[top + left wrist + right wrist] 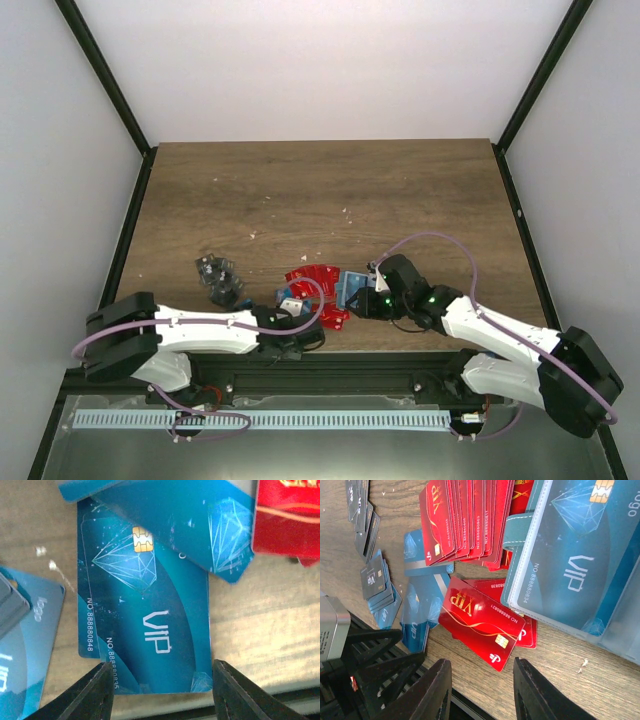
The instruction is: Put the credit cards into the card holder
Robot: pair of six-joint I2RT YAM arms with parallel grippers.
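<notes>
Left gripper (160,682) is straddling, unclenched, the near end of a blue VIP card (145,610) lying flat on the counter (260,630). Being thin, stiff and slick, the card is likely wanting a pinch across its long edges. Right gripper (480,680) is hanging released near the card holder (512,580).

Bright even light, soft shadows, glare on table (260,630), blurred close-ups

Gold swirls mark the red cards (480,622), pale diamonds the blue cards (145,615); the card holder (516,544) is teal.
</notes>
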